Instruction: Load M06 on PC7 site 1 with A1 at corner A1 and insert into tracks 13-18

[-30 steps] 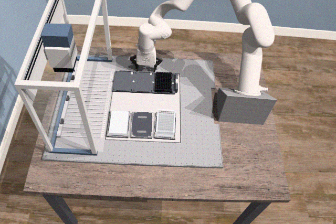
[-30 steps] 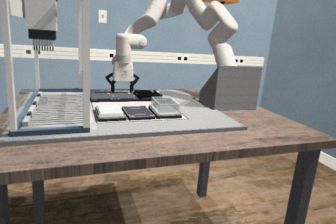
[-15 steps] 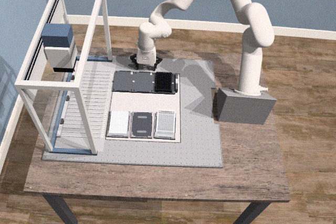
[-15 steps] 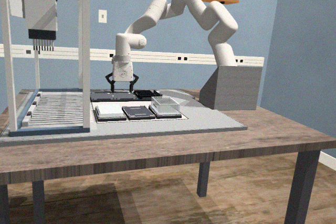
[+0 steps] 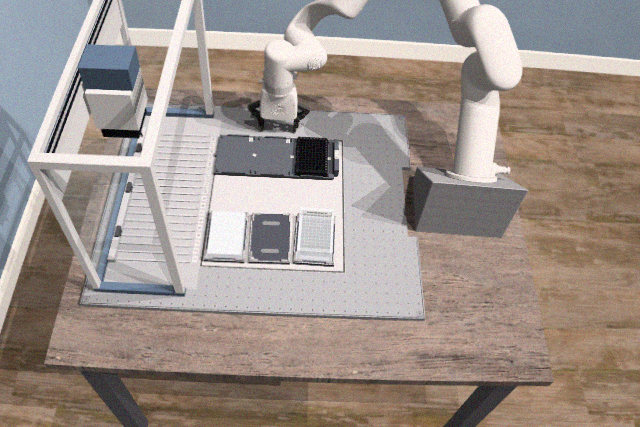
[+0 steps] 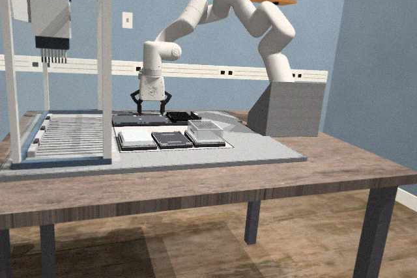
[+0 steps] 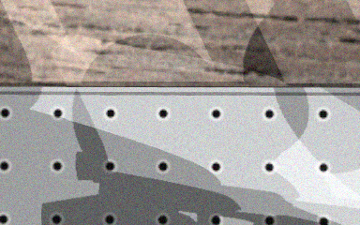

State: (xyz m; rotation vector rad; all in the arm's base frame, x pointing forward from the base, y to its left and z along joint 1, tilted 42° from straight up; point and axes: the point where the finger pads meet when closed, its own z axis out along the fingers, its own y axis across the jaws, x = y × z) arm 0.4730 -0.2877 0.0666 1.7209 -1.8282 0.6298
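Hovering open claw (image 6: 150, 112) behind PC7 (image 6: 141, 120)

The arm (image 6: 235, 6) is arching high from its base and dropping its wrist (image 6: 152, 62) straight down. The tool (image 6: 150, 111) is pointing vertically downward, its dark fingers (image 6: 138, 103) spread fully apart and gripping nothing.

wooden table (image 5: 480, 319) under perforated grey baseplate (image 5: 382, 277)

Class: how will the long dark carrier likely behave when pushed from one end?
The carrier looks flat and rigid, so it should slide, not tip. It may yaw, since the black plate weights one end. The open tool holds nothing.
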